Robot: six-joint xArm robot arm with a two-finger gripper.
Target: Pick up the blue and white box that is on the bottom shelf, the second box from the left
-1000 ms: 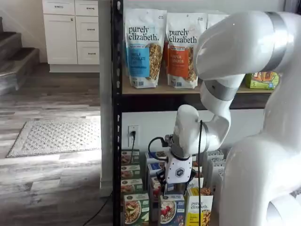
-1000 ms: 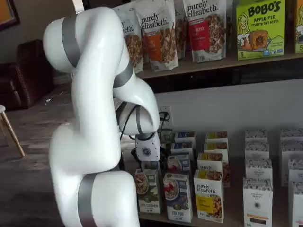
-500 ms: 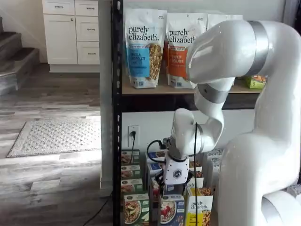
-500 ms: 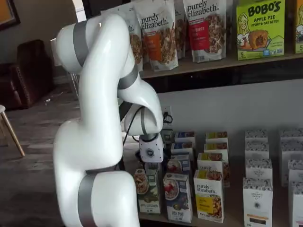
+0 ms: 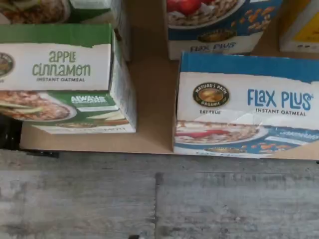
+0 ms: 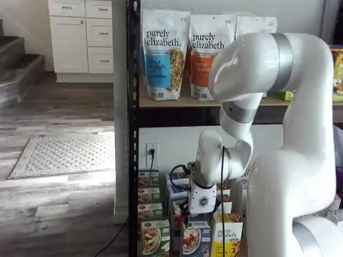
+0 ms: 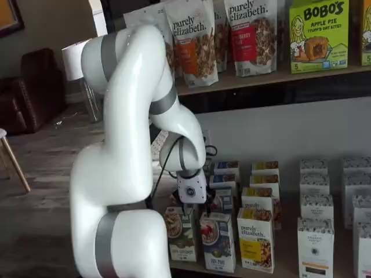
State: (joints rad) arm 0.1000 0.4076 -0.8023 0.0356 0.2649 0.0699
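While tool point(image 7: 196, 209) hovers just above blue and white box point(image 7: 217, 240), grip state unclear

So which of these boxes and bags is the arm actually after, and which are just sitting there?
Part of the job:
- the blue and white box, front of the bottom shelf
- the gripper, just above that box; fingers unclear

Just sitting there:
- green apple cinnamon box
- yellow box
- granola bags
- Bobo's box
- white cartons
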